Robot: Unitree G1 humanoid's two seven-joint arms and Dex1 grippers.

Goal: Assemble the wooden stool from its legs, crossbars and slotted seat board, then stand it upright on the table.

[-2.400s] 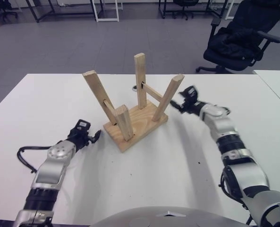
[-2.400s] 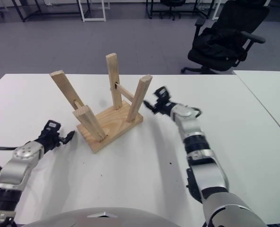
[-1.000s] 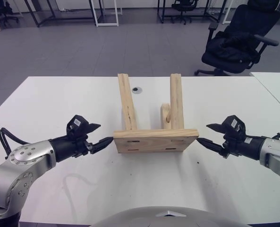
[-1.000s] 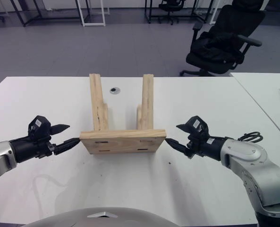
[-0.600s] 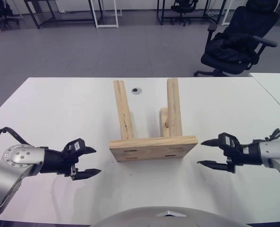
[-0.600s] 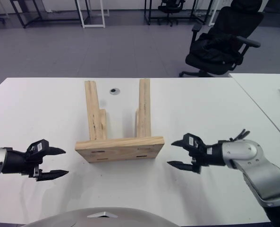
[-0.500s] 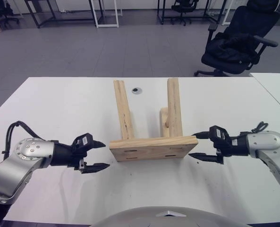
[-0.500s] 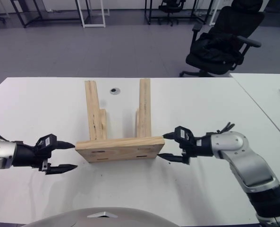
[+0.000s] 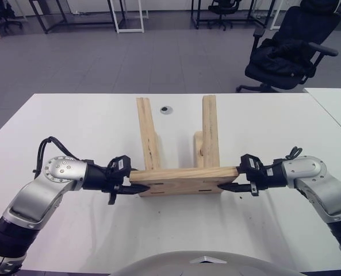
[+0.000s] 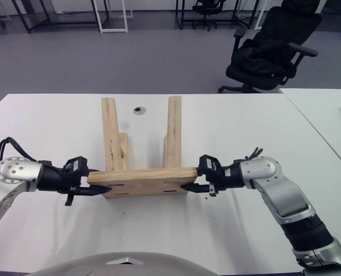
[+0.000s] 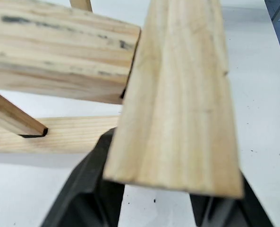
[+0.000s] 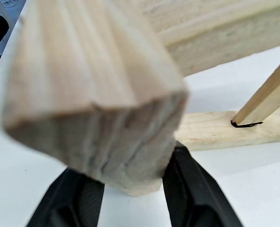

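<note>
left claw [image 9: 138, 179], right claw [image 9: 230, 177] closed in | gripping seat board [image 9: 184, 179] | crossbar [image 12: 267, 91] (wrist view)

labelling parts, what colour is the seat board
Seat board: pale natural wood, best in left eye view.

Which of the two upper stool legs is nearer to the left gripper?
The leg on the robot's left, with dark streaks, at the left gripper's end of the seat board; the other leg is by the right gripper.
</note>
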